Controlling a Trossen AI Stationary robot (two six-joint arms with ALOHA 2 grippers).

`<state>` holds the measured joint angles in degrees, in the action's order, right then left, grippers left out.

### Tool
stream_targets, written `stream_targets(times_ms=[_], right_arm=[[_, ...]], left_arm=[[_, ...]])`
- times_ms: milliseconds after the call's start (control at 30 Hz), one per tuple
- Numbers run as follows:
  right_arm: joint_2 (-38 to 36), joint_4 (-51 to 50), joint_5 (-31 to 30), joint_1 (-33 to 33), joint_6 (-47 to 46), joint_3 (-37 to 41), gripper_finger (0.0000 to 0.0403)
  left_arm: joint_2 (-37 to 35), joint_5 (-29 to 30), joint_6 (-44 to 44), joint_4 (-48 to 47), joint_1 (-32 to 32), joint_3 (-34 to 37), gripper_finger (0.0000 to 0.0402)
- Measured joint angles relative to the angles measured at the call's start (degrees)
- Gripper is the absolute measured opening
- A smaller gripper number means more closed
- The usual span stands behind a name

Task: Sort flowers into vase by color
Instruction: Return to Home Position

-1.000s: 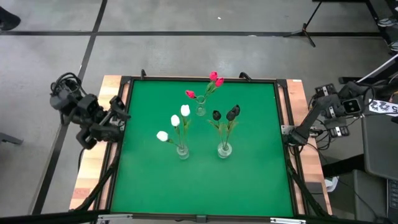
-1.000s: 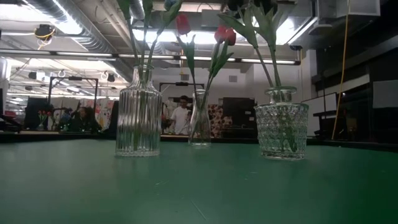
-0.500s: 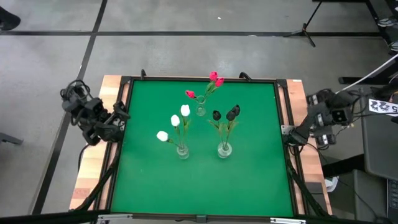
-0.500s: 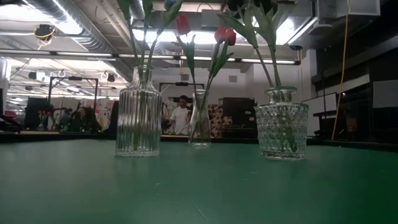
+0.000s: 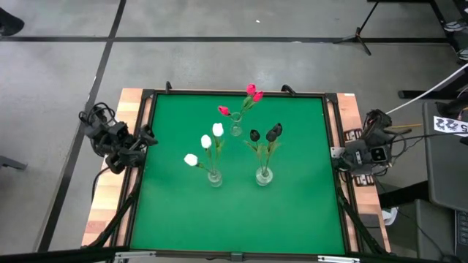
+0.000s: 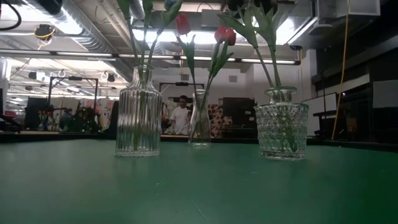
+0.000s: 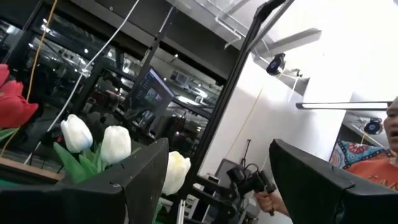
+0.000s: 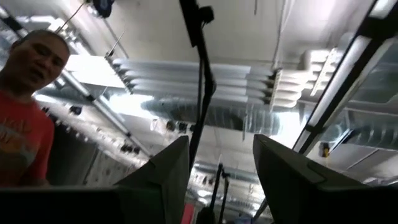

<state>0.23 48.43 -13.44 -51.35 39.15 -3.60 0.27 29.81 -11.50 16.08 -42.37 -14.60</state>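
Note:
Three glass vases stand on the green table (image 5: pixel 175 219). A ribbed vase (image 6: pixel 138 118) holds white flowers (image 5: pixel 205 142), a slim vase (image 6: pixel 199 121) holds red-pink flowers (image 5: pixel 253 93), and a patterned vase (image 6: pixel 282 129) holds near-black flowers (image 5: pixel 272 133). Their stems stick into the vase mouths. My left gripper (image 7: pixel 217 180) sits at the table's left edge (image 5: pixel 144 137), open and empty, tipped upward. My right gripper (image 8: pixel 221 180) sits off the table's right edge (image 5: pixel 352 155), open and empty, aimed up at the ceiling.
The table has a wooden border (image 5: pixel 102 212) and a black frame. A person (image 8: pixel 28 106) shows in the right wrist view and again at the picture's edge (image 7: pixel 379 155) in the left wrist view. A second person (image 6: pixel 181 115) stands far behind the vases.
Both arms have folded and sunk at the table's sides. The left one has come down beside the left edge, and the right one has drawn in toward the right edge while tipping upward. Vases and flowers have stayed put.

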Motion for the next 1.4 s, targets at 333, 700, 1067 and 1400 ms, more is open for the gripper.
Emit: stream_targets(times_ms=[333,700,1067,1400], right_arm=[[-0.02,-0.29,0.32,-0.02,4.34,2.93,0.0177],[-0.02,-26.3,-3.71,-0.02,4.14,3.02,0.0177],[-0.04,-38.75,-17.03,0.0,11.76,3.11,0.0177],[-0.03,-43.55,-22.58,0.0,8.23,3.15,0.0177]], left_arm=[[-0.02,-0.18,-0.57,-4.08,0.0,2.9,0.0273],[-0.02,0.14,-1.32,-20.32,0.0,3.49,0.0273],[0.0,9.03,-10.55,-36.58,0.0,3.49,0.0273],[0.0,6.06,-15.46,-36.83,0.0,3.49,0.0273]])
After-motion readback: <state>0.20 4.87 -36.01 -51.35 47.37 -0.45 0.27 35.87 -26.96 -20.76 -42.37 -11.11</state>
